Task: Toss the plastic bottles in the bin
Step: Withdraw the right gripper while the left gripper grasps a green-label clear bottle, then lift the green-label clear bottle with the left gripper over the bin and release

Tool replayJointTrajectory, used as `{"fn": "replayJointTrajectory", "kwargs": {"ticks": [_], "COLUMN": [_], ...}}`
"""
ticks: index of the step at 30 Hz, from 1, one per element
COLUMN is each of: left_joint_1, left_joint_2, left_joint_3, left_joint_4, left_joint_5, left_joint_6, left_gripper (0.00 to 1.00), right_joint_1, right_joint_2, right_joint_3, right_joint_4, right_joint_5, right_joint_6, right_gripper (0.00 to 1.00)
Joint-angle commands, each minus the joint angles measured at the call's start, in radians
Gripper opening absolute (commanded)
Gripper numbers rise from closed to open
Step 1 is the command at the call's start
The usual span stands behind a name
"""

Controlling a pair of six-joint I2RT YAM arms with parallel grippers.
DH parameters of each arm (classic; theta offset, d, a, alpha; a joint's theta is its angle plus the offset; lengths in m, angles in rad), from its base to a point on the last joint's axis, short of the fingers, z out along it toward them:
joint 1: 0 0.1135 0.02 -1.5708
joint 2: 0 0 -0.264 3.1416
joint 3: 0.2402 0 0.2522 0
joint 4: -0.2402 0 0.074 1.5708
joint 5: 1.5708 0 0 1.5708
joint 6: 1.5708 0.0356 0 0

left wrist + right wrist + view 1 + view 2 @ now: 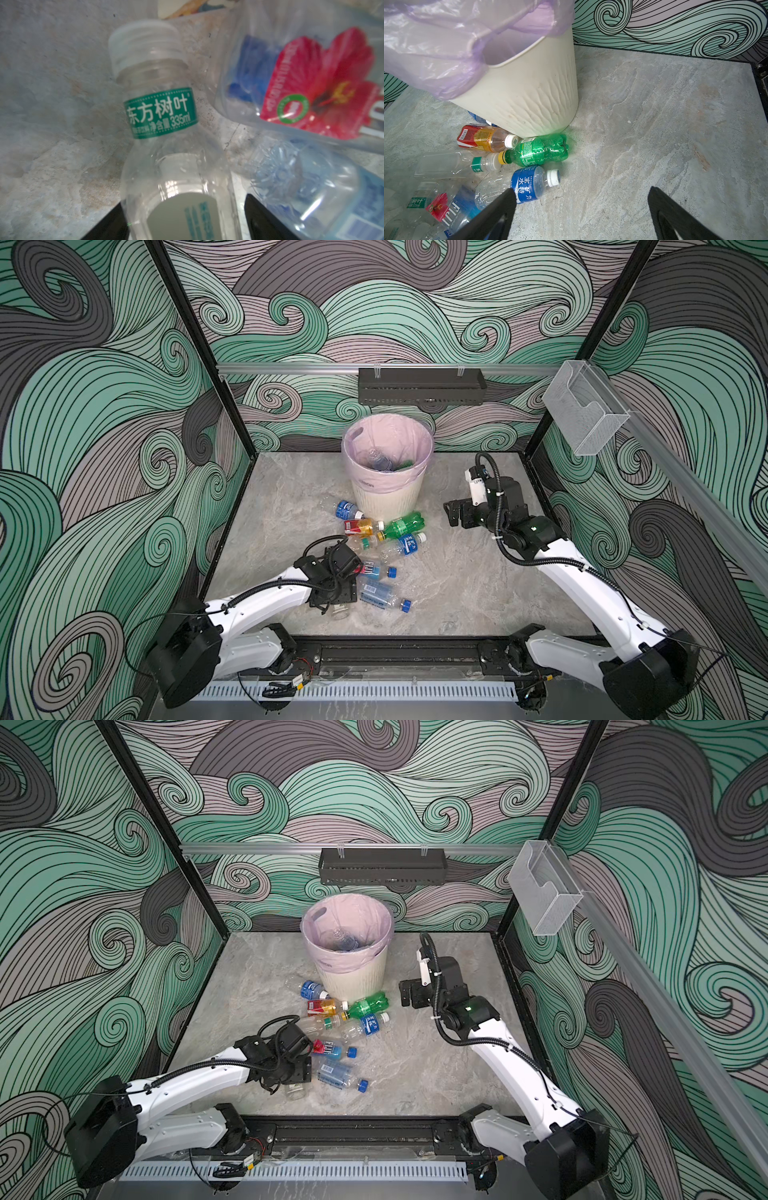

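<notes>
Jaws on the left arm (pixel 266 593) are straddling the clear green-banded tea bottle (pixel 162 112), part-open, not clamping yet; it is lying well short of the bin (pixel 388 497), cap (pixel 143 39) pointing away. Right jaws are gaping empty.

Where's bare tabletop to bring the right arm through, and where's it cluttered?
Bare: the table from the bin and green bottle across to the right arm; also the strip between the left wall and the bottle pile. Crowded: that pile, from the bin's foot down to the left arm.
</notes>
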Motion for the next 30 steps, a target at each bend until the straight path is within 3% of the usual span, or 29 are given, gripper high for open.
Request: {"fn": "replayJointTrajectory", "kwargs": {"ticks": [1,6,16,21,25,30], "left_joint_1": [-0.005,-0.005,-0.002,0.021,0.106,0.241], "left_joint_2": [0.01,0.0,-0.175,-0.326,-0.396,-0.292], "left_joint_3": [-0.009,0.014,0.173,0.227,0.272,0.461], "left_joint_4": [0.03,-0.021,-0.244,-0.251,-0.123,-0.039], "left_joint_5": [-0.031,-0.08,-0.29,-0.402,-0.311,-0.125], "left_joint_6": [-0.034,-0.055,-0.026,0.051,0.223,0.393], "left_gripper": [0.75,0.57,0.56,0.56,0.55,0.53], "right_joint_1": [-0.006,-0.007,-0.007,-0.007,-0.006,-0.004], "right_joint_2": [-0.013,-0.011,-0.017,-0.036,-0.051,-0.062], "right_joint_3": [-0.022,-0.021,-0.034,-0.058,-0.077,-0.097], "right_joint_4": [0.008,0.006,-0.005,-0.008,-0.002,-0.011], "right_joint_5": [0.016,0.015,0.005,0.015,-0.012,-0.029], "right_joint_6": [0.004,0.001,-0.017,-0.018,-0.015,-0.022], "right_gripper": [0.99,0.99,0.99,0.99,0.99,0.98]}}
